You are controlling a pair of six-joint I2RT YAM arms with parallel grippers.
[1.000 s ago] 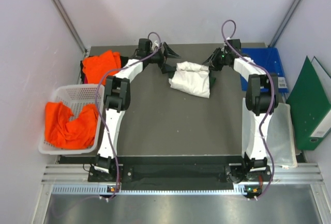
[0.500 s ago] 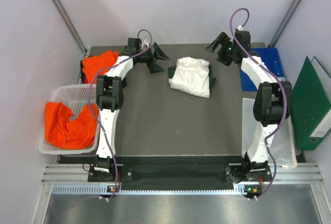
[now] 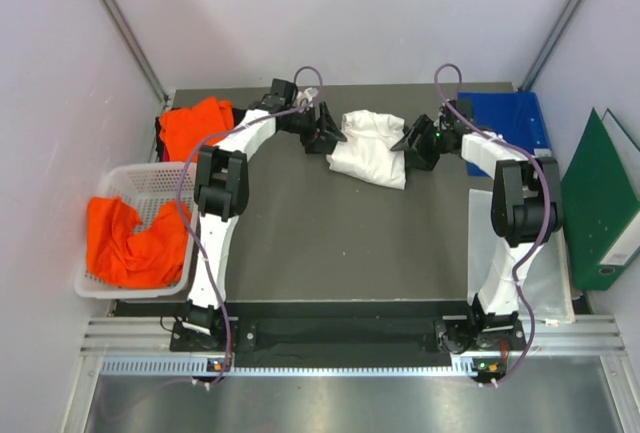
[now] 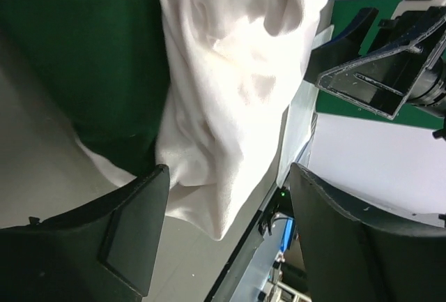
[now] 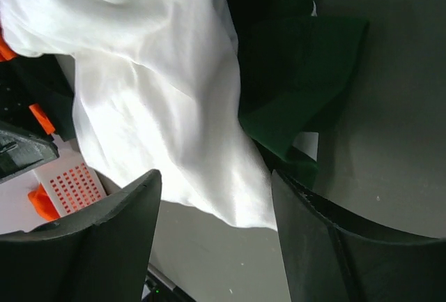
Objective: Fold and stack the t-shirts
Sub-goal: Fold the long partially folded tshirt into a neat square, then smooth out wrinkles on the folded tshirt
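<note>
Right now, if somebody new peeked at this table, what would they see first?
Probably the crumpled white shirt at the far middle of the table, with the left tool and right tool open on either side of it. Next, the bright orange shirt heaped in the white basket on the left.

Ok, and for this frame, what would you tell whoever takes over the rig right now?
Left gripper: open, jaws either side of the left edge of the white-fronted t-shirt with dark green sleeves, nothing clamped.
Right gripper: open, straddling that shirt's right edge.
The shirt lies bunched and only partly folded at the far middle of the dark grey table.
A bright orange t-shirt sits at the far left corner, stacked on dark cloth. A crumpled orange t-shirt lies in the white plastic mesh basket.
Done: the stack at the far left.
Left: finish this fold, fold the basket shirt, stack all.
</note>
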